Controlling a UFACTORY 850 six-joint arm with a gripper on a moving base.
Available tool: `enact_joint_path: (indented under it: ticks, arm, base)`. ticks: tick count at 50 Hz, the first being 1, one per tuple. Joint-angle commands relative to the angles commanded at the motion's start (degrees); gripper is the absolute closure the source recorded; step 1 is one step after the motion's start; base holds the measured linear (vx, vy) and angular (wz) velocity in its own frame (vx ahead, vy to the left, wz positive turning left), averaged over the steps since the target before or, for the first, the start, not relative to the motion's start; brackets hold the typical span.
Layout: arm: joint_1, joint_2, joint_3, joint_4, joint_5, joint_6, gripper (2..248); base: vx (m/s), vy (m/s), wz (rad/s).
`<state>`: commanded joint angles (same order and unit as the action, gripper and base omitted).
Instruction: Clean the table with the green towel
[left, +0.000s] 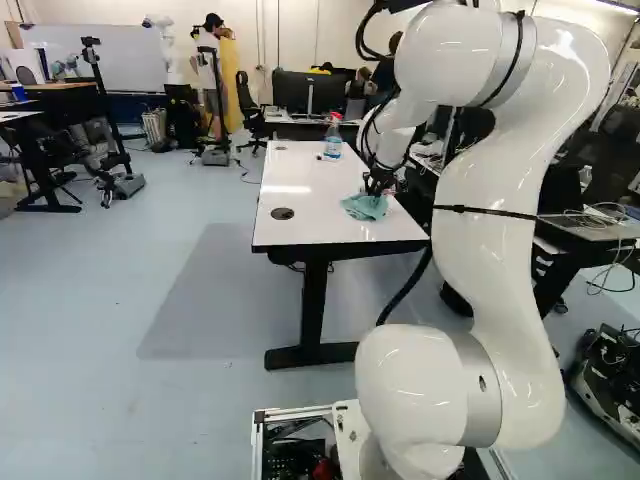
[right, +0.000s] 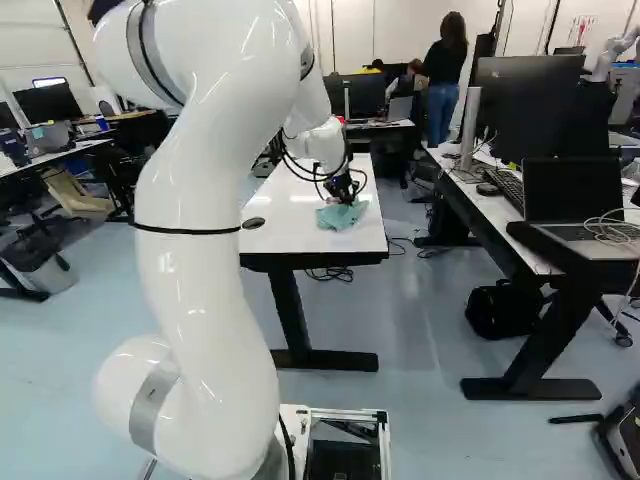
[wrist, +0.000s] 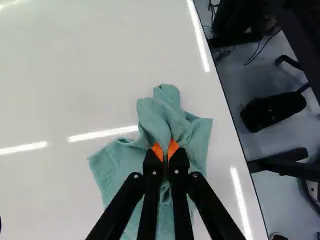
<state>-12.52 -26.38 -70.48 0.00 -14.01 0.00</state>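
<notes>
Jaws (wrist: 165, 150): closed on the towel, a raised fold of it nipped between the orange pads.
Towel (wrist: 172, 119): right of the middle in the left base view, rumpled on the near part of the tabletop, its corners splayed out around the grip.
Feel: light, soft, floppy, by the look of it; nothing here to break, but it should bunch up and trail rather than push flat.
Hold: that central fold looks the right place; press gently down, keep the cloth spread, and sweep.
Stage: towel in hand and on the surface, so wiping looks like the job now.
Tabletop (left: 305, 185): white, glossy, streaked with reflections; cloth ought to glide easily, though one long edge runs close by it.
Grommet (left: 282, 213): dark, round, left of the towel in the left base view; it could snag a corner.
Bottle (left: 333, 140): upright at the far part, easily toppled by a long stroke.
Room: desk (right: 495, 215) with a laptop (right: 570, 190), right side of the right base view.
</notes>
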Motion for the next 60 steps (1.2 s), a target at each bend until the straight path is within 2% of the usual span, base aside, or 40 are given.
enact_joint_path:
  ticks: [14,28,43,60]
  arm:
    - [-0.46,3.23,4.24,0.0,0.0,0.0,219]
    - [-2.21,5.3,6.9,0.0,0.0,0.0,219]
    - [-4.71,4.43,5.78,0.0,0.0,0.0,219]
    - [-6.95,1.73,2.29,0.0,0.0,0.0,219]
  base:
    - [0.0,0.0,0.0]
    - [0.0,0.0,0.0]
    - [0.0,0.0,0.0]
    - [0.0,0.0,0.0]
